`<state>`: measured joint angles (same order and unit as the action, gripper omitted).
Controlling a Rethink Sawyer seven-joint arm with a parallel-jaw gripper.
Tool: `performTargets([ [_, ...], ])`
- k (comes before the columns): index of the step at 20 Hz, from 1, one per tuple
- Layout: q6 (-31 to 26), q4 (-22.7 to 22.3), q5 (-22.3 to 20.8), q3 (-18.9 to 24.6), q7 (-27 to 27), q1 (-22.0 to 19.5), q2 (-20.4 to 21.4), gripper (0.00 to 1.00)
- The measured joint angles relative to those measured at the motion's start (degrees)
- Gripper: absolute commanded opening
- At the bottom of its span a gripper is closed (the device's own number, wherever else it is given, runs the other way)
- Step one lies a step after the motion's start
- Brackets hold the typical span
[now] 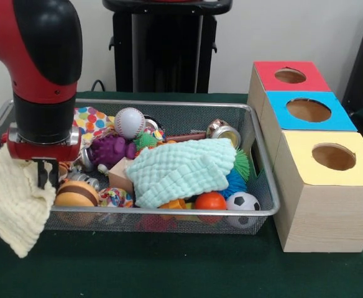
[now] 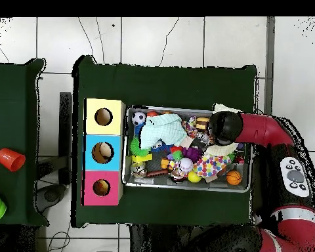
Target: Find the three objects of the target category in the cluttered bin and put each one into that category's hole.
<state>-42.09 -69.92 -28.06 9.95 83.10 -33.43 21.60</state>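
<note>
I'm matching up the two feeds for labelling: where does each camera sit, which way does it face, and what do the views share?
Front view: sits low across the table, facing the wire bin and the three boxes; the red and black arm comes down at left, its gripper by the cream cloth.
Overhead view: sits above, looking straight down; the arm reaches in from the right over the bin.
Shared: bin, mint cloth, yellow box, blue box, red box.
</note>
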Motion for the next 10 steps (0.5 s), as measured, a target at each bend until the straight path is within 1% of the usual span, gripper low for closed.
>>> performTargets([
  [10, 0.2, 0.0, 0.4, 0.0, 0.0, 0.0, -0.7, 0.00],
])
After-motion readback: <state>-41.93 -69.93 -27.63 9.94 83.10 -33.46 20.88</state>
